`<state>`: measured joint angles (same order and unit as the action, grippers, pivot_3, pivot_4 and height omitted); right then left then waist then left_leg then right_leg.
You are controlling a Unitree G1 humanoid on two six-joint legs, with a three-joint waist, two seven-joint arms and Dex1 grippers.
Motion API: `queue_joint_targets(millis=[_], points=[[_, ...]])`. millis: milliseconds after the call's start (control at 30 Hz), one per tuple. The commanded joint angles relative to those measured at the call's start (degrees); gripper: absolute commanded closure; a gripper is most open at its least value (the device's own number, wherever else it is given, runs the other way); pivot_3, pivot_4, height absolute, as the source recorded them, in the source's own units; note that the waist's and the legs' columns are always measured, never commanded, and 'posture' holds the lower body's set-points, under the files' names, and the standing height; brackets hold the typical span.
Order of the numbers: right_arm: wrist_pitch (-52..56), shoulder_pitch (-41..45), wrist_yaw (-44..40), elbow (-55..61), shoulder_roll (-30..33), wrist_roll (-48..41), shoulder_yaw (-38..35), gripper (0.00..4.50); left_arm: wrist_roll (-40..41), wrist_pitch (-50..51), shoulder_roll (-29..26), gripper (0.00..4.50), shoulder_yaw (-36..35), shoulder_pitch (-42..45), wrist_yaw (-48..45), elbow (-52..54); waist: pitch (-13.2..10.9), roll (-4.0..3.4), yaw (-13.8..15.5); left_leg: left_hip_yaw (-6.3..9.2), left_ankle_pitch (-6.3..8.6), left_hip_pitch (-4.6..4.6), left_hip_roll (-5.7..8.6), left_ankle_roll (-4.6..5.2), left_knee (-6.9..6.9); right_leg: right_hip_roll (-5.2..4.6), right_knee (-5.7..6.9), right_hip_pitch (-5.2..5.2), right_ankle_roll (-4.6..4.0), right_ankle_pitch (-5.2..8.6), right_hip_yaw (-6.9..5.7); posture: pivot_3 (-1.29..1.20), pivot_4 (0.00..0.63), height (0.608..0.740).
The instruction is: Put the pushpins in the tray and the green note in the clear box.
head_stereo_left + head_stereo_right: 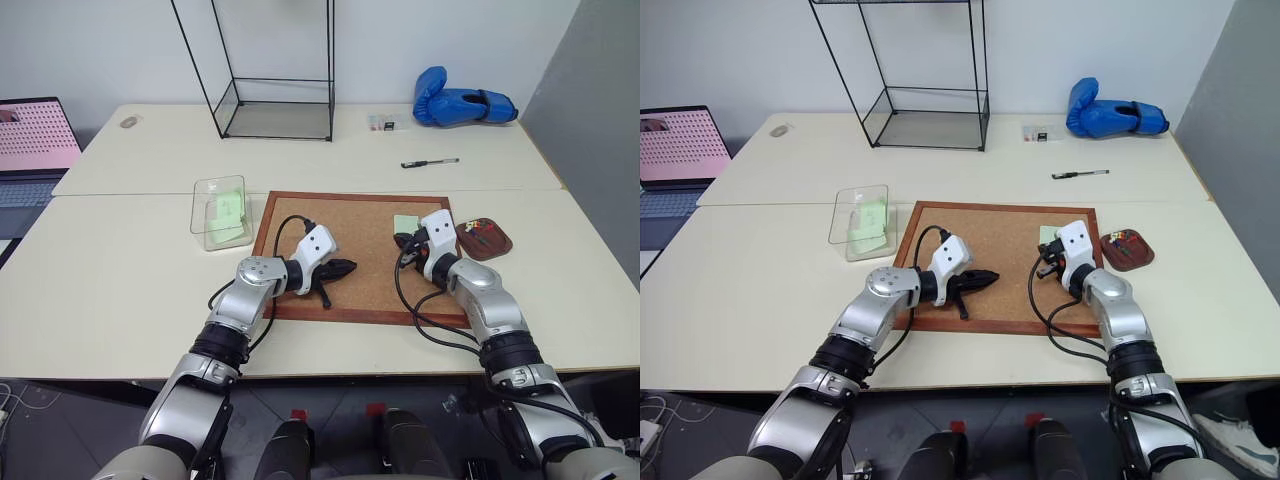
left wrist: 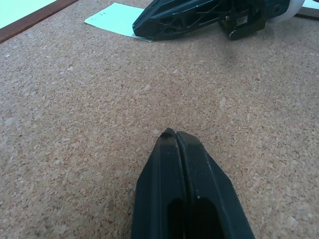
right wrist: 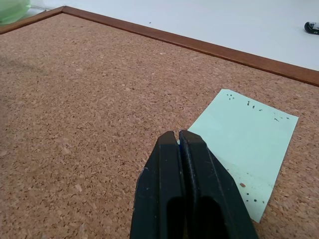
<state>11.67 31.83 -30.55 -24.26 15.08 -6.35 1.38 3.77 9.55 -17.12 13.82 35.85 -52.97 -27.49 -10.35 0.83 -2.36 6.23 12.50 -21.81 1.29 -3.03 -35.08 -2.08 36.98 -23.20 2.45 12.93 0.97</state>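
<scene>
We see the right gripper (image 3: 178, 135) pinched fully together, its two smooth black fingers tapering to a wedge at the near corner of the green note (image 3: 246, 152), a flat mint paper rectangle speckled with tiny pinholes, lying on the grainy corkboard (image 3: 89, 114). We cannot tell if it holds a pin. The left gripper (image 2: 174, 134) is likewise closed on nothing, low over bare cork. Right of the right gripper sits the reddish-brown tray (image 1: 485, 240); far left of both, the clear box (image 1: 222, 209).
</scene>
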Motion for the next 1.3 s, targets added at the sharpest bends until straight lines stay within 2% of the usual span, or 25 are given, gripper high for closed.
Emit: queue_joint_targets(millis=[33, 300, 500, 533, 633, 833, 867, 900, 1033, 1067, 1133, 1267, 1300], points=[[-2.67, 1.01, -4.37, 8.83, 1.75, -1.04, 1.04, 4.5, -2.8, 2.51, -0.12, 4.5, 2.02, -1.88, 1.05, -3.99, 0.0, 0.0, 0.0, 0.0, 0.0, -0.01, 0.0, 0.0, 0.0, 0.0, 0.0, 0.0, 0.0, 0.0, 0.0, 0.0, 0.15, 0.74], [-4.23, 2.52, -8.85, 13.89, 4.99, 0.13, 2.93, 4.5, -0.58, 2.81, 1.99, 4.5, -2.32, 1.02, 5.68, -6.26, 0.01, 0.0, 0.19, 0.02, -0.03, 0.07, 0.0, 0.04, -0.1, 0.0, 0.03, 0.09, 0.11, -0.06, -0.02, 0.0, 0.15, 0.74], [-4.91, 2.36, -10.19, 16.0, 6.02, 0.69, 4.06, 4.5, 7.24, 10.39, 3.19, 4.5, -10.32, 2.76, 7.95, -0.42, -0.03, 0.04, -0.02, 0.02, -0.06, 0.01, -0.02, 0.07, -0.11, 0.0, 0.05, 0.01, 0.14, -0.08, -0.02, 0.0, 0.15, 0.74], [-4.68, 2.4, -10.18, 16.36, 5.97, 0.55, 4.16, 4.5, 9.04, 11.99, 3.01, 4.2, -12.2, 2.97, 8.37, 0.93, -0.04, 0.05, -0.18, 0.02, -0.06, 0.0, -0.03, 0.07, -0.09, 0.01, 0.05, -0.02, 0.14, -0.08, -0.02, 0.0, 0.15, 0.74], [-4.23, 2.44, -10.22, 17.1, 5.76, 0.26, 4.36, 4.5, 12.62, 15.92, 2.09, 3.82, -15.61, 3.15, 8.56, 4.42, -0.1, 0.08, -0.57, 0.04, -0.06, -0.1, -0.03, 0.06, -0.06, 0.02, 0.03, -0.11, 0.13, -0.08, -0.03, 0.0, 0.15, 0.74], [-3.74, 2.79, -10.51, 17.58, 5.4, -0.07, 4.59, 4.5, 13.63, 17.1, 0.41, 2.71, -14.92, 2.15, 6.56, 10.24, -0.19, 0.2, -0.35, 0.02, -0.05, -0.22, 0.04, 0.04, -0.02, -0.05, -0.06, -0.18, 0.12, -0.07, -0.01, 0.0, 0.15, 0.74], [-3.47, 2.91, -10.64, 17.85, 5.35, -0.2, 4.62, 4.5, 13.27, 16.11, 0.29, 2.4, -14.33, 2.26, 5.83, 10.57, -0.2, 0.21, -0.31, 0.01, -0.05, -0.22, 0.04, 0.04, -0.02, -0.06, -0.06, -0.18, 0.12, -0.07, 0.0, 0.0, 0.15, 0.74], [-3.23, 3.06, -10.78, 18.01, 5.28, -0.3, 4.62, 4.5, 12.81, 15.09, 0.21, 2.31, -13.73, 2.42, 5.14, 10.6, -0.2, 0.21, -0.24, 0.02, -0.05, -0.22, 0.04, 0.04, -0.02, -0.06, -0.06, -0.18, 0.12, -0.07, -0.01, 0.0, 0.15, 0.74], [-1.99, 3.47, -11.28, 18.96, 5.23, -0.62, 4.54, 4.5, 10.8, 10.09, 0.18, 1.45, -11.43, 3.7, 3.21, 8.75, -0.2, 0.21, -0.07, 0.01, -0.05, -0.21, 0.03, 0.04, -0.02, -0.05, -0.06, -0.18, 0.12, -0.07, 0.0, 0.0, 0.15, 0.74], [-1.56, 3.55, -11.39, 19.23, 5.26, -0.74, 4.51, 4.5, 10.15, 8.49, 0.09, 1.37, -10.65, 4.06, 2.41, 8.04, -0.2, 0.22, -0.06, 0.01, -0.05, -0.21, 0.03, 0.04, -0.02, -0.05, -0.06, -0.18, 0.11, -0.07, -0.01, 0.0, 0.15, 0.74], [-0.23, 3.71, -11.62, 19.94, 5.3, -1.11, 4.45, 4.5, 8.48, 4.72, -0.07, 0.85, -8.89, 4.83, 1.0, 6.46, -0.2, 0.22, -0.02, 0.01, -0.05, -0.21, 0.03, 0.04, -0.02, -0.05, -0.06, -0.18, 0.11, -0.07, -0.01, 0.0, 0.15, 0.74], [3.8, 3.84, -11.97, 22.41, 5.25, -2.48, 4.16, 4.5, 5.77, -2.21, 0.45, 0.31, -7.05, 7.51, 0.04, 0.91, -0.2, 0.22, 0.04, 0.0, -0.05, -0.22, 0.03, 0.04, -0.02, -0.05, -0.06, -0.18, 0.11, -0.07, -0.01, 0.0, 0.15, 0.74], [4.94, 3.88, -11.99, 23.12, 5.24, -2.91, 4.11, 4.5, 5.49, -3.35, 0.71, 0.31, -6.89, 8.38, -0.17, -0.71, -0.2, 0.22, 0.07, 0.0, -0.05, -0.22, 0.03, 0.04, -0.02, -0.05, -0.06, -0.18, 0.11, -0.07, -0.01, 0.0, 0.15, 0.74]])
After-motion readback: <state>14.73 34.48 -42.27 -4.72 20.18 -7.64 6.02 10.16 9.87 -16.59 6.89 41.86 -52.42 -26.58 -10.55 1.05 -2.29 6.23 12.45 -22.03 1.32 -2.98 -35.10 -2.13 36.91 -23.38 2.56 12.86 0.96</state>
